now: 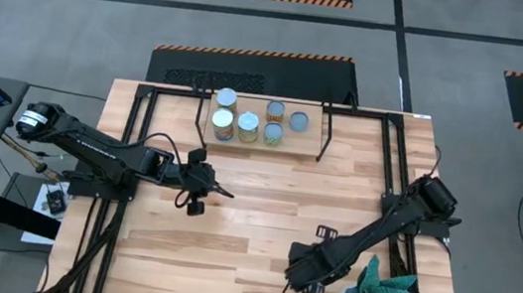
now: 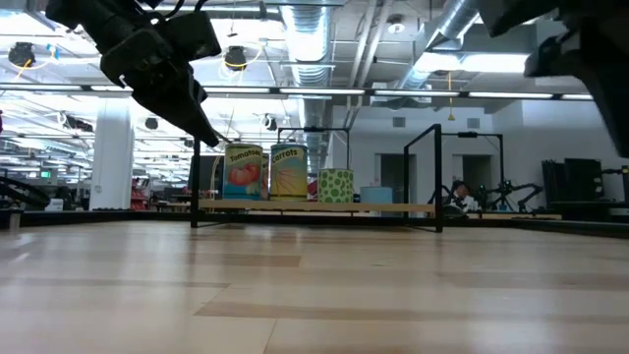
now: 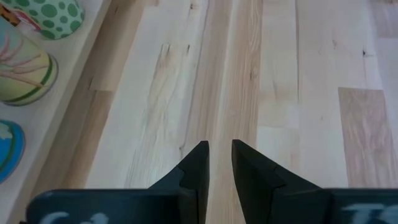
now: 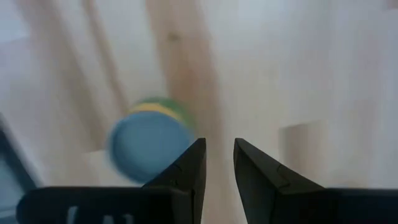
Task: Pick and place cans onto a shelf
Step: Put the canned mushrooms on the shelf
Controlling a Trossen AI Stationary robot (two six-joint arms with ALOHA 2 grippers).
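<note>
Several cans with blue-grey tops stand on the low light-wood shelf at the table's far middle. The low view shows at least four of them on the board. One more can, blue top and yellow-green side, shows blurred in the right wrist view, just ahead of my right gripper and to one side of its fingers. My right gripper is part open and empty, low over the near right of the table. My left gripper is part open and empty, near the shelf's left end, above the bare tabletop.
A green spiky plant stands at the near right corner, close to the right arm. The shelf's black legs rise at its ends. The shelf's edge and cans lie beside my left gripper. Bare wood lies between the arms.
</note>
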